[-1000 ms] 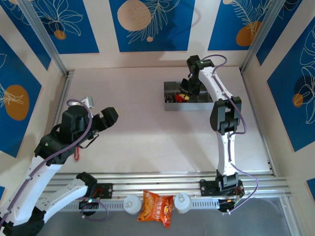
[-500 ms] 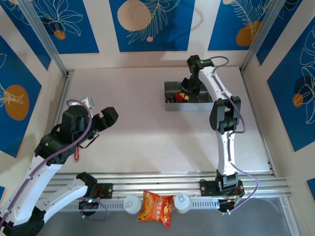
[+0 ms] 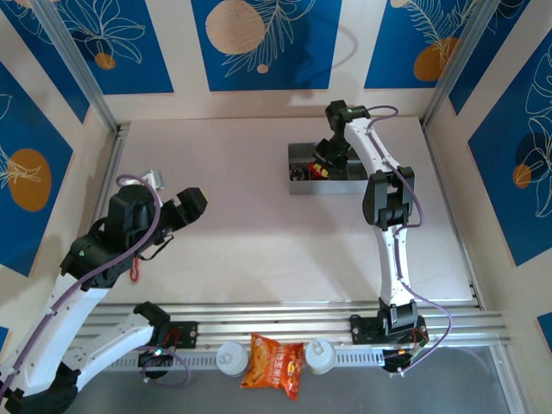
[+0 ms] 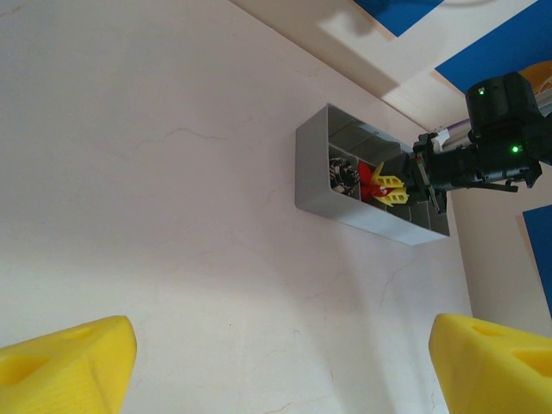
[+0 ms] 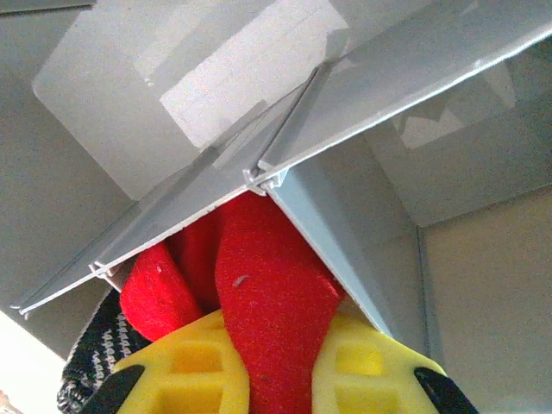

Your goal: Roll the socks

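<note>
Red sock (image 5: 267,310): inside the grey divided tray (image 3: 302,187), bunched up against the cross where the tray's dividers (image 5: 259,177) meet, a fold of it rising between the yellow fingers.
Striped sock (image 5: 90,366): in the same tray, just beside the red one, on the side towards the tray's left end. Whether the two are touching I cannot tell.
Handling: both look like soft, light, limp fabric that will sag and unfold when lifted. They are not fragile, and they should grip well rather than slip.
Where to grip: pinch a thick fold or the cuff, deep between the pads. A thin edge is likely to pull free or snag on a divider.
Right gripper (image 5: 272,375): down in the tray with its jaws clenched nearly together on the fold of red sock. It does not grip the striped one.
Left gripper (image 4: 276,366): well apart from the tray, over bare table on the tray's left side. The jaws are spread wide, holding and touching nothing.
Orange snack bag (image 3: 274,362): far from the tray, at the near edge between the arm bases.
</note>
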